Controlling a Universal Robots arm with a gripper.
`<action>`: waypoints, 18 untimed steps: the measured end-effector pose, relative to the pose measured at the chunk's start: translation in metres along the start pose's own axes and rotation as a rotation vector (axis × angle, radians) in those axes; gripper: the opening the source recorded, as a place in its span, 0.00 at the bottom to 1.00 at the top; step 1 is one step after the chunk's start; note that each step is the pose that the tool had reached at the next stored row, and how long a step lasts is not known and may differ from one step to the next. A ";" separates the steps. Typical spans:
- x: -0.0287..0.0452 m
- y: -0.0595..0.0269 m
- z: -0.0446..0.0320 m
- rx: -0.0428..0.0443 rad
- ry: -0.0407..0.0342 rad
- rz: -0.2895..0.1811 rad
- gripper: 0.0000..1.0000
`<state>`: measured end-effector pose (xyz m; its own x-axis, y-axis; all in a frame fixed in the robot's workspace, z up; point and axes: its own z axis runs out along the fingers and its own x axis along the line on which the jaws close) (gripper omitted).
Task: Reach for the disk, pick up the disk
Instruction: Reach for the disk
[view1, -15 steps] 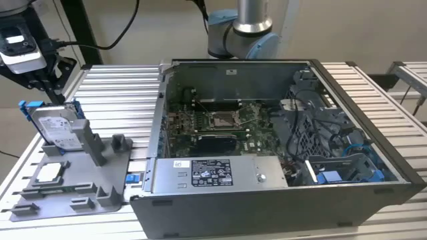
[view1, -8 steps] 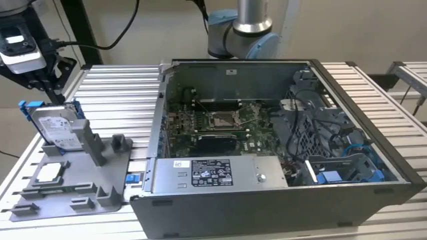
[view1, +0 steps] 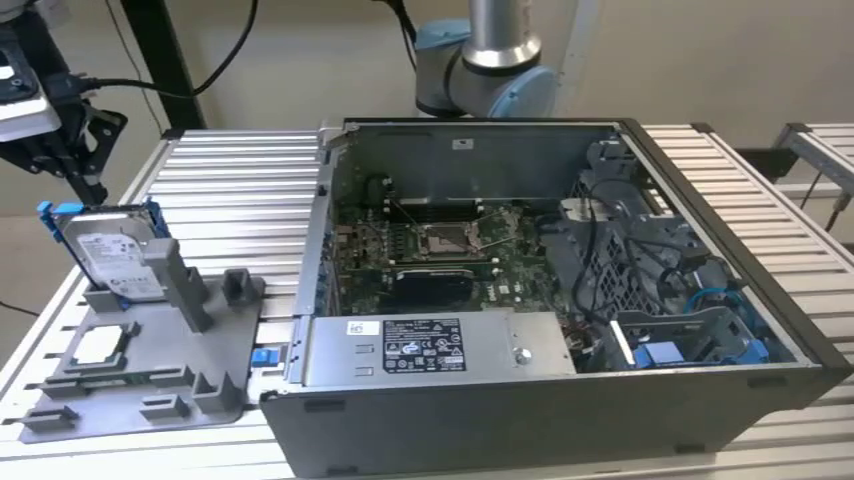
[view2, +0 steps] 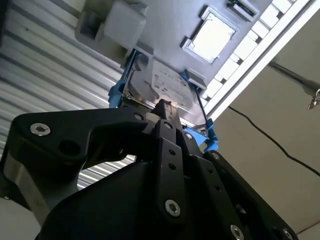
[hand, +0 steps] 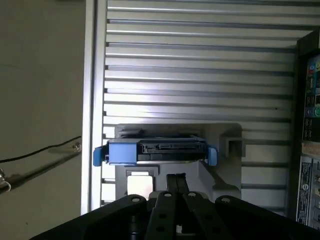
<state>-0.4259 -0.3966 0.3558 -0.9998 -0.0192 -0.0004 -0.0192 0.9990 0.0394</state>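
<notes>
A: Where's the disk (view1: 114, 255) (view2: 167, 87) (hand: 157, 150)?
B: Standing on edge in the grey holder (view1: 214, 370), by the worktop's (view1: 227, 190) edge on the exterior view's left.
A: Your claw (view1: 87, 190) (view2: 165, 107) (hand: 175, 179)?
B: Mine hangs just above the disk's top edge, drawn together, holding nothing.

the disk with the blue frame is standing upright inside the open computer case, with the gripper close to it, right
Not quite. The exterior view shows the disk standing upright in the grey holder on the slatted table, outside the open computer case, on the exterior view's left. The gripper is close to it.
</notes>
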 end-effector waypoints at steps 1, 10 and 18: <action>0.0031 0.0034 0.0001 0.0000 0.0000 0.000 0.00; 0.0288 0.0118 0.0005 0.0000 0.0000 0.000 0.00; 0.0404 0.0122 0.0005 0.0001 0.0002 0.000 0.00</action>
<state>-0.4665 -0.3852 0.3558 -0.9998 -0.0192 -0.0001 -0.0192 0.9990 0.0393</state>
